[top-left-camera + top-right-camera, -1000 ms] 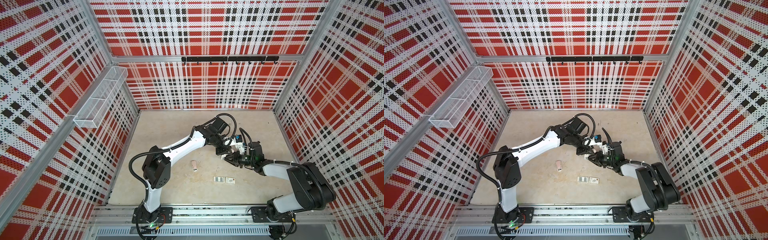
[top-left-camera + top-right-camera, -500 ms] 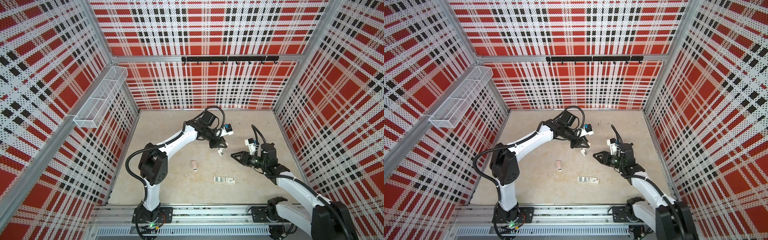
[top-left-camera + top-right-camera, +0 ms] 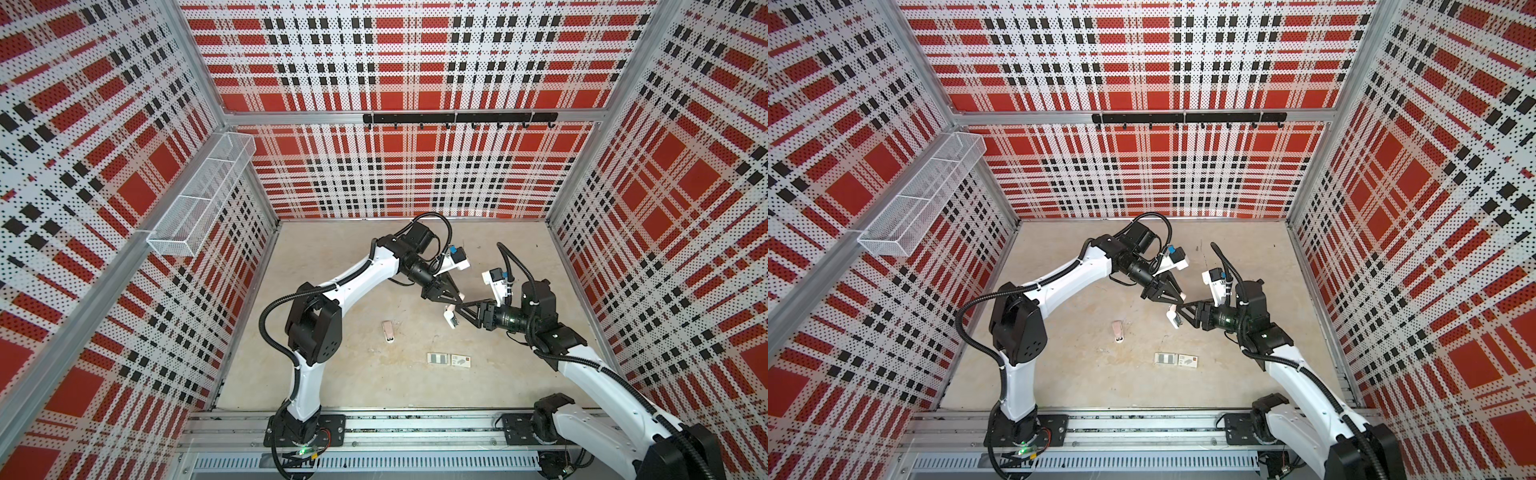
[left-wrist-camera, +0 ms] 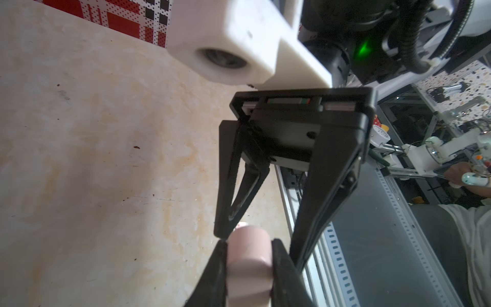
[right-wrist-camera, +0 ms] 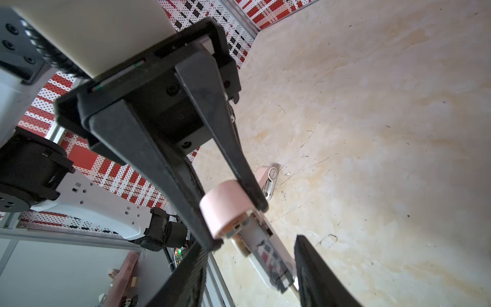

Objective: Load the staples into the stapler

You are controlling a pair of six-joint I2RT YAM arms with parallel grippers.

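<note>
The left gripper (image 4: 249, 247) has its jaws narrow and clamped on the pink end of a stapler (image 5: 225, 210), one finger on each side. It holds the stapler near the middle of the surface (image 3: 353, 270), and the stapler appears to be lifted clear of it. In the right wrist view the stapler is open. A metal channel (image 5: 268, 255) runs out from under the pink cap, with a white base alongside it. Only reflections show on the channel, so I cannot tell whether any strip is in it.

The right gripper (image 3: 460, 309) faces the left one, almost tip to tip in both top views. Its jaws stand well apart and hold nothing. They straddle the channel: one finger (image 5: 318, 276) is just beside the channel's far tip, and the other is partly hidden behind a finger of the left gripper. The left wrist view also shows these jaws spread in a V.

The staples (image 3: 436, 358) are well apart from both grippers, toward the front of the surface. They show as grey strips in a white tray (image 3: 428, 359) that touches a printed sleeve (image 3: 460, 360). A second stapler (image 3: 387, 331) lies flat on the surface, left of the grippers in both top views.
</note>
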